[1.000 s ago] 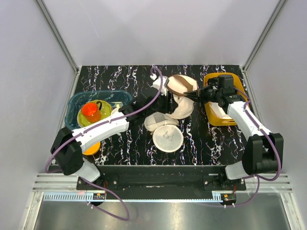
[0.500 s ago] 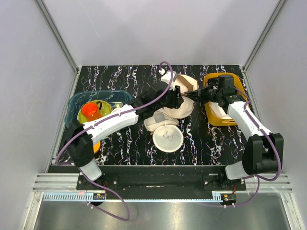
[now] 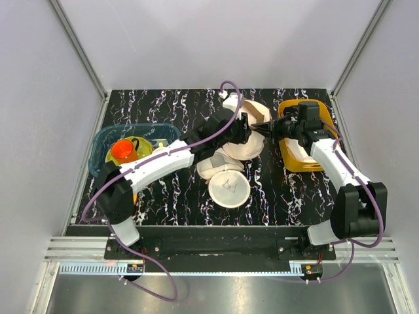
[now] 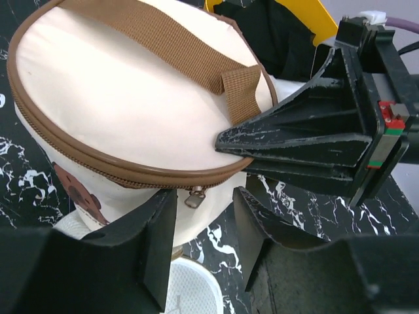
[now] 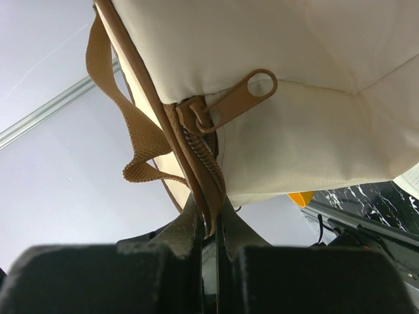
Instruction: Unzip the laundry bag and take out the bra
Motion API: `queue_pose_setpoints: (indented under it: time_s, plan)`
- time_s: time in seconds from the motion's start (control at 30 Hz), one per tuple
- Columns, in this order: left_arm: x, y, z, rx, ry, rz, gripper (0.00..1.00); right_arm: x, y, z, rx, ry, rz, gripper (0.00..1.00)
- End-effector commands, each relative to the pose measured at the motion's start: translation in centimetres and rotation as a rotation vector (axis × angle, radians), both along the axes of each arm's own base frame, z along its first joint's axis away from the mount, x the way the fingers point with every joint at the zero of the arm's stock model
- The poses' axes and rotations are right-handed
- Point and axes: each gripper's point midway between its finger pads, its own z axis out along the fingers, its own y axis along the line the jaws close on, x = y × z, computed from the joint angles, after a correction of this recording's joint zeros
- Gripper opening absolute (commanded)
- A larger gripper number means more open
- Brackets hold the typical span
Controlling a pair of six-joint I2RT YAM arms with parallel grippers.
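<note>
The cream laundry bag (image 3: 253, 145) with its brown zipper band stands tilted at the table's middle back. My right gripper (image 3: 260, 129) is shut on the end of the brown zipper tape (image 5: 211, 196). A metal zipper pull (image 5: 241, 96) hangs just above the jaws. My left gripper (image 3: 246, 129) is open at the bag's right edge. In the left wrist view, the left gripper (image 4: 204, 226) straddles a small zipper pull (image 4: 192, 197) under the band without touching it. The bag (image 4: 124, 98) fills that view, with the right gripper (image 4: 308, 140) beside it. The bra is hidden.
A yellow tub (image 3: 296, 160) sits under the right arm. A teal bin (image 3: 105, 140) at the left holds an orange cup (image 3: 123, 152) on a green plate. A white round mesh bag (image 3: 229, 188) and a whitish mesh bag (image 3: 211, 167) lie in front of the laundry bag.
My left arm has swung right and forward, bringing its open gripper up to the bag's edge beside the right gripper. The right arm has kept its hold.
</note>
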Motion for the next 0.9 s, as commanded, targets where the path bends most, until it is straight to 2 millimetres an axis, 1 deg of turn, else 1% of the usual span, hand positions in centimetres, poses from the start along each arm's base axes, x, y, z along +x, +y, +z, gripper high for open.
queue_pose_setpoints:
  time_s: [0.0, 0.07, 0.17, 0.2, 0.27, 0.3, 0.33, 0.37, 0.5, 0.57, 0.6, 0.63, 0.7, 0.73, 0.8, 0.87]
  plan:
    - [1.5, -1.1, 3.3, -0.052, -0.068, 0.032, 0.41, 0.0, 0.1, 3.4, 0.038, -0.113, 0.007, 0.00]
    - [1.7, -0.9, 2.9, -0.039, -0.064, 0.046, 0.40, -0.1, 0.0, 3.6, 0.039, -0.118, 0.005, 0.00]
    - [1.8, -0.5, 3.0, -0.034, -0.071, 0.065, 0.33, -0.2, 0.1, 3.5, 0.040, -0.118, 0.008, 0.00]
    - [2.0, -0.3, 3.1, -0.034, -0.074, 0.072, 0.26, -0.2, 0.1, 3.3, 0.042, -0.112, 0.007, 0.00]
    - [2.0, 0.1, 3.2, -0.031, -0.073, 0.086, 0.18, -0.3, 0.1, 3.2, 0.044, -0.110, 0.009, 0.00]
    - [2.1, 0.2, 3.2, -0.029, -0.073, 0.090, 0.07, -0.3, 0.1, 3.2, 0.044, -0.113, 0.007, 0.00]
    - [2.2, 0.6, 3.3, -0.027, -0.072, 0.104, 0.02, -0.3, 0.0, 2.9, 0.043, -0.107, 0.008, 0.00]
    - [2.2, 1.0, 3.5, -0.027, -0.073, 0.112, 0.00, -0.3, 0.0, 2.9, 0.044, -0.106, 0.007, 0.00]
    - [2.5, 2.7, 4.2, -0.052, -0.076, 0.147, 0.00, -0.5, 0.0, 2.4, 0.040, -0.099, 0.007, 0.00]
    - [2.6, 3.6, 4.0, -0.057, -0.073, 0.162, 0.00, -0.6, 0.0, 2.1, 0.038, -0.095, 0.009, 0.00]
    - [2.5, 4.2, 4.6, -0.066, -0.079, 0.171, 0.00, -0.7, 0.0, 2.0, 0.038, -0.094, 0.011, 0.00]
    - [2.9, 4.9, 4.7, -0.072, -0.080, 0.191, 0.00, -0.8, 0.1, 1.7, 0.038, -0.090, 0.016, 0.00]
    - [3.0, 5.8, 4.8, -0.076, -0.076, 0.203, 0.00, -0.9, 0.1, 1.8, 0.036, -0.100, 0.020, 0.00]
    - [3.5, 6.6, 5.0, -0.091, -0.072, 0.217, 0.00, -1.1, 0.2, 1.5, 0.036, -0.095, 0.029, 0.00]
    - [3.8, 7.5, 4.6, -0.092, -0.062, 0.229, 0.00, -1.4, 0.2, 1.5, 0.023, -0.118, 0.047, 0.00]
    - [4.4, 8.7, 4.8, -0.101, -0.061, 0.245, 0.00, -1.8, 0.4, 1.5, 0.009, -0.156, 0.085, 0.00]
